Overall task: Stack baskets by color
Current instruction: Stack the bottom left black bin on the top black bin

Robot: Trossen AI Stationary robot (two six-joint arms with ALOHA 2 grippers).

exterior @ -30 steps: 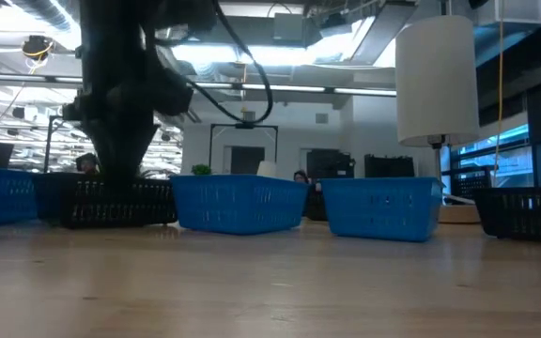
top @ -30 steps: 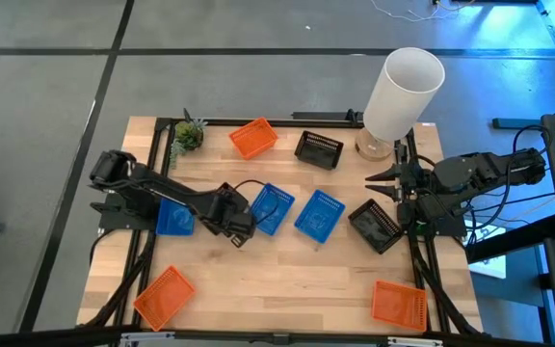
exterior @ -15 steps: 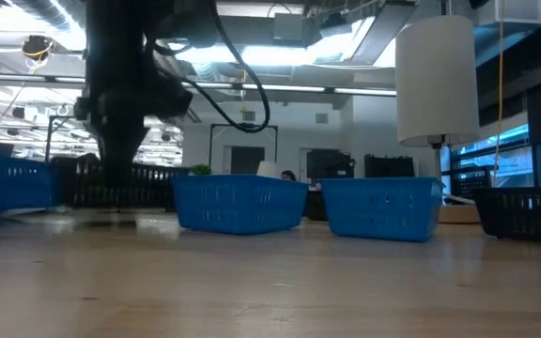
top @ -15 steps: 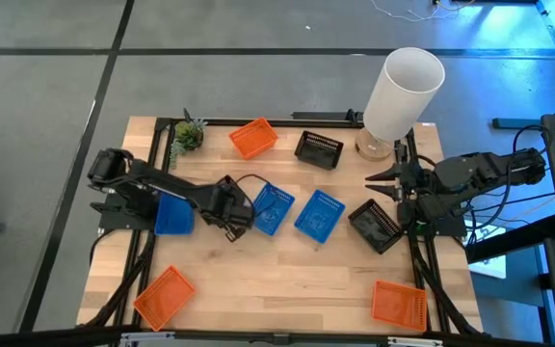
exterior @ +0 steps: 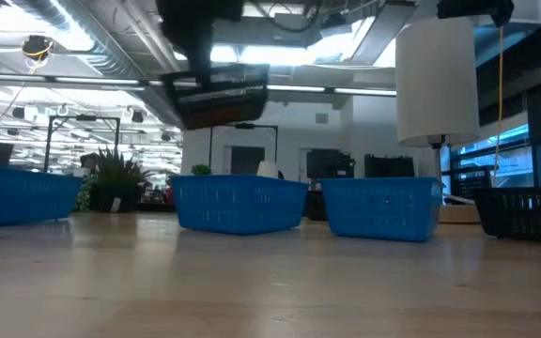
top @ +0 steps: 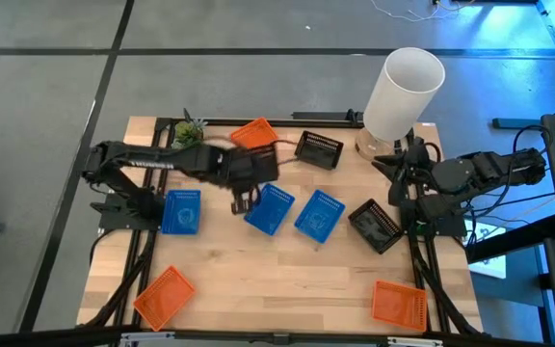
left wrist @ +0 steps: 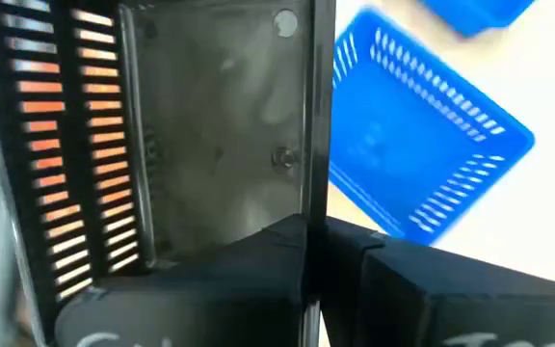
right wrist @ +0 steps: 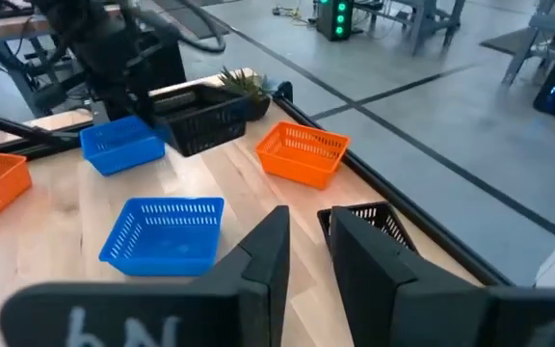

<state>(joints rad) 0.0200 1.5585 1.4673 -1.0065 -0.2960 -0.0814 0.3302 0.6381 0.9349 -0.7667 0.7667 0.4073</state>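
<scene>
My left gripper (left wrist: 316, 236) is shut on a black basket (exterior: 222, 94) and holds it high over the table's far middle, next to an orange basket (top: 254, 130). Three blue baskets (top: 181, 212) (top: 270, 208) (top: 319, 214) rest on their bottoms in a row across the middle. Two more black baskets (top: 318, 147) (top: 375, 225) sit at the far middle and the right. My right gripper (right wrist: 302, 241) waits open at the right edge, above the table, with nothing between its fingers. My left gripper pinches one side wall (left wrist: 313, 145) of the black basket at its rim, one finger inside the basket and one outside. The fingers slant down from the table's left. The basket hangs clear of the table, slightly tilted.
A tall white cylinder (top: 403, 92) stands at the far right corner and a small green plant (top: 189, 133) at the far left. Two more orange baskets lie at the near left (top: 165, 294) and near right (top: 398, 304). Bare wood lies along the near middle.
My left gripper has risen and swung toward the far edge, rolling its wrist; the black basket has gone from standing on the table beside the left blue basket to hanging clear above it. My right gripper has rolled in place.
</scene>
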